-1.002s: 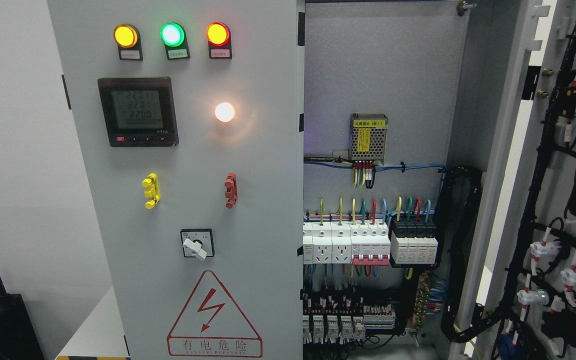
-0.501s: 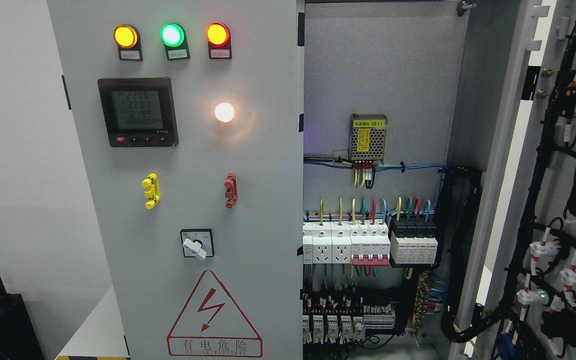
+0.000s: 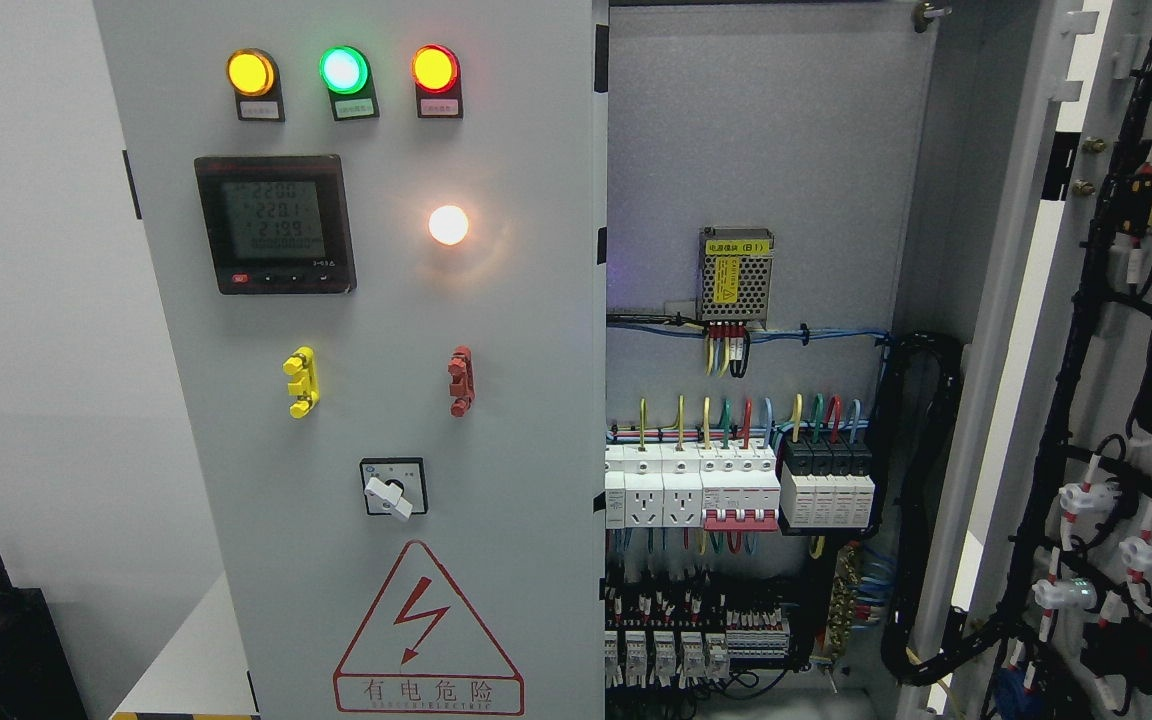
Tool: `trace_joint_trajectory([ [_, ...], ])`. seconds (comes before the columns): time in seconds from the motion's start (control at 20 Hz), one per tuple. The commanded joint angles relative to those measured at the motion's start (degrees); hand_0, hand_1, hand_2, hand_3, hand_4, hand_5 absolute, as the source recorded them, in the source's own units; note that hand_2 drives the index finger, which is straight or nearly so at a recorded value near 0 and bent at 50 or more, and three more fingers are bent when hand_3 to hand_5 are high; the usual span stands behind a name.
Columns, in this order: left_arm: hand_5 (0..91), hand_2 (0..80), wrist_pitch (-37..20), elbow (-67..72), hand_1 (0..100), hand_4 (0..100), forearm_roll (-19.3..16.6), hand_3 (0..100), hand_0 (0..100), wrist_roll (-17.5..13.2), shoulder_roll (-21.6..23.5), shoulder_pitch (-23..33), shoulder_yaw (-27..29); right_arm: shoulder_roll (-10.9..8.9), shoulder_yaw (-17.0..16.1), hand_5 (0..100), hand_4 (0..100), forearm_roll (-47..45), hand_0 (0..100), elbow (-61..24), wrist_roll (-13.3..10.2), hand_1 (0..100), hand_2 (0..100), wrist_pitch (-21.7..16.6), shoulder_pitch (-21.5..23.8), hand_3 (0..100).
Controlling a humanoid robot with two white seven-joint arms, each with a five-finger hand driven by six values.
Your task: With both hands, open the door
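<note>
While neither hand shows in the head view, so their state cannot be told, the right door (image 3: 1116, 400) stands swung wide, wiring (image 3: 736, 500) exposed. I judge the left door (image 3: 376, 350), shut, wants a steady pull at its free edge.

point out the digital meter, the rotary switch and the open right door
digital meter (image 3: 274, 223), head view, middle of its lit screen
rotary switch (image 3: 391, 492), head view, on its white knob
open right door (image 3: 1086, 330), head view, grey inner face beside the black cable loom
</note>
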Motion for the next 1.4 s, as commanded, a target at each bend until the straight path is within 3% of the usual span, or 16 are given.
trace_joint_trajectory([
  [0.0,0.0,0.0,1.54,8.19,0,3,-4.22,0,0,0.85,-12.79,-2.26,13.17,0.0,0.0,0,0,0.0,0,0.0,-0.01,0,0,-0.03,0.0,0],
  [0.05,0.0,0.0,1.54,8.19,0,3,-6.05,0,0,0.85,-12.88,-2.26,15.53,0.0,0.0,0,0,0.0,0,0.0,-0.01,0,0,-0.03,0.0,0],
  [0.25,0.0,0.0,1.54,8.98,0,3,-19.23,0,0,0.85,-12.88,-2.26,27.83,0.0,0.0,0,0,0.0,0,0.0,-0.01,0,0,-0.03,0.0,0],
  [0.65,0.0,0.0,1.71,10.21,0,3,-27.24,0,0,4.36,-13.23,-2.26,42.52,0.0,0.0,0,0,0.0,0,0.0,-0.01,0,0,-0.03,0.0,0],
  [0.9,0.0,0.0,1.71,11.8,0,3,-27.96,0,0,4.37,-13.23,-2.26,47.28,0.0,0.0,0,0,-0.18,0,-0.17,-0.01,0,0,-0.03,0.0,0],
  [1.35,0.0,0.0,1.45,11.71,0,3,-27.69,0,0,3.93,-13.32,-2.26,46.58,-0.7,-0.17,0,0,-0.09,0,-6.84,-0.1,0,0,-0.03,0.7,0],
])
